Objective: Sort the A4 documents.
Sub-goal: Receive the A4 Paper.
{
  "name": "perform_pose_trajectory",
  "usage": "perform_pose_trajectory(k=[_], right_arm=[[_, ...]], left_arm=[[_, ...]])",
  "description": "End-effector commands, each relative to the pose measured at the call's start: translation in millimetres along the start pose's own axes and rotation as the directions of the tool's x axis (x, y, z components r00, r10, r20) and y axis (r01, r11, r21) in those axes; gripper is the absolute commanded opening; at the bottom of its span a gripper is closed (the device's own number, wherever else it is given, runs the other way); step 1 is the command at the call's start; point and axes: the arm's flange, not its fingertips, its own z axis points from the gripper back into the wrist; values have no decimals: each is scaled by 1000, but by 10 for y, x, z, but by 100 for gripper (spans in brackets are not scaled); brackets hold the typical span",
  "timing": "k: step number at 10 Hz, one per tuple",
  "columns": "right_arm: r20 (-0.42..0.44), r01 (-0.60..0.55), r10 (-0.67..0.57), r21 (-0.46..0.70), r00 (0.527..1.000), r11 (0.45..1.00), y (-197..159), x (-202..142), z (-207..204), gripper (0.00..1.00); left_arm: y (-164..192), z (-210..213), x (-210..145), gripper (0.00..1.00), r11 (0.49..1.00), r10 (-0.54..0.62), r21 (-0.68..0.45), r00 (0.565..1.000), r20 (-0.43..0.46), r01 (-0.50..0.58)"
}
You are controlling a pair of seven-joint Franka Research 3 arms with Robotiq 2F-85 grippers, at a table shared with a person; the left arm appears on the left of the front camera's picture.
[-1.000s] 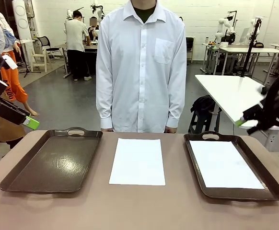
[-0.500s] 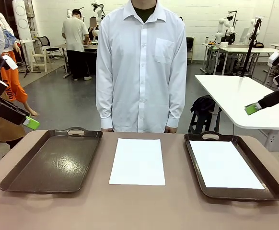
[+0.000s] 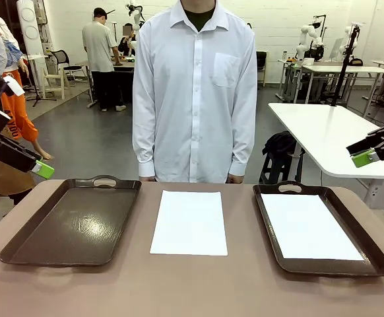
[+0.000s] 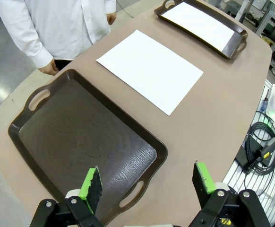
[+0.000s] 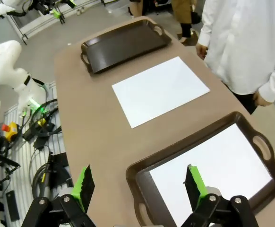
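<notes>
A4 documents: one sheet [image 3: 189,222] lies flat on the counter [image 3: 192,290] between the left tray [image 3: 73,221] and the right tray [image 3: 330,267], second sheet [image 3: 311,226] inside the right tray. Left fingers [image 4: 92,187] and right fingers [image 5: 194,182] are apart, empty. Risk: flat thin paper offers no edge, so a pinch likely slips or creases it.

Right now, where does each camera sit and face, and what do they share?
Front: between the arms, facing across the table at the person; left gripper and right gripper at the edges.
Left wrist: above the empty tray, looking down; own open fingers below.
Right wrist: above the filled tray, looking down; own open fingers below.
Shared: the loose sheet mid-table.
</notes>
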Motion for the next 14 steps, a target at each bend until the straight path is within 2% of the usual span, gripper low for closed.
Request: perform_pose_trajectory(k=[1,7,14], right_arm=[[-1,-17,17,-25,1000,1000,22,-19,-121,100],[3,11,-11,-39,1000,999,-46,8,-113,100],[-4,-7,7,-24,1000,1000,-12,16,-62,100]], left_arm=[[14,-11,-13,100,1000,-8,-8,1000,13,8],[14,-11,-13,100,1000,-8,-8,1000,13,8],[14,-11,-13,100,1000,-8,-8,1000,13,8]])
